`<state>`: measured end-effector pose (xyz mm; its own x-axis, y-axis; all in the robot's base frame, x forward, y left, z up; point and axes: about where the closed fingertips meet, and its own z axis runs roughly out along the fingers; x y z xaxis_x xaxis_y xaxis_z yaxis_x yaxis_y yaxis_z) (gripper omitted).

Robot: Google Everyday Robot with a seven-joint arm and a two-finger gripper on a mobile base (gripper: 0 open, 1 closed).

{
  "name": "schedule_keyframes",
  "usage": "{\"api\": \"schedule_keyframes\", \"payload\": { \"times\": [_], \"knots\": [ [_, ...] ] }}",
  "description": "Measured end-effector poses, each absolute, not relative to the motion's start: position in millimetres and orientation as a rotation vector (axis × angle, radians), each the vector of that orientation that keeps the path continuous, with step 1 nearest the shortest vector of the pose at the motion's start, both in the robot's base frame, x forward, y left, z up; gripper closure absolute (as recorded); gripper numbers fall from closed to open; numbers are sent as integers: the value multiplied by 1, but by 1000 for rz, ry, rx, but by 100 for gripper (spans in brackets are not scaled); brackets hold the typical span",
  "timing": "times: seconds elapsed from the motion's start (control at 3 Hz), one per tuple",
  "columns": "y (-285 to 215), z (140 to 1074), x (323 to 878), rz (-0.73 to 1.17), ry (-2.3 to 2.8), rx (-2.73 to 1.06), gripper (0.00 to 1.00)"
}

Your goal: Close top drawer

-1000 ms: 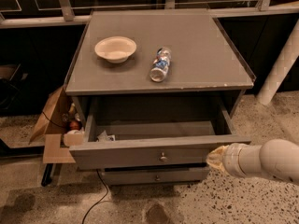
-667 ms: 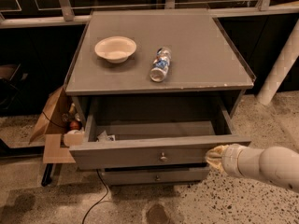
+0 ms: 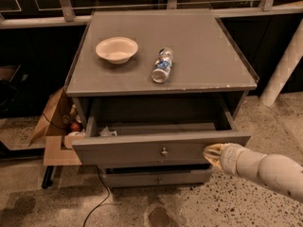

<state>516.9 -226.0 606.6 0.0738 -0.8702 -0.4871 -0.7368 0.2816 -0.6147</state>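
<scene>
The top drawer [image 3: 142,149] is a wide grey wooden drawer with a small round metal knob [image 3: 164,152] at its centre. It stands pulled well out of the grey cabinet [image 3: 165,84]. My gripper [image 3: 211,154] comes in from the lower right on a white arm [image 3: 265,169]. Its yellowish tip rests against the right end of the drawer's front panel. A small whitish item [image 3: 105,132] lies in the drawer's left corner.
A white bowl [image 3: 116,49] and a plastic bottle [image 3: 162,65] lying on its side sit on the cabinet top. A shallower drawer [image 3: 156,178] is below. An open cardboard box [image 3: 57,131] with items stands at the left. A black cable [image 3: 102,193] runs over the speckled floor. A white pole [image 3: 284,65] stands at the right.
My gripper has moved slightly left along the drawer's front. The drawer is still pulled out but a little less far than before.
</scene>
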Motion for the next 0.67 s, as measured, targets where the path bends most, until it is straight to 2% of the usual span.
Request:
{"api": "schedule_keyframes", "payload": {
  "times": [0.67],
  "knots": [
    [-215,603,552,-229,1597,-1461,100]
  ]
}}
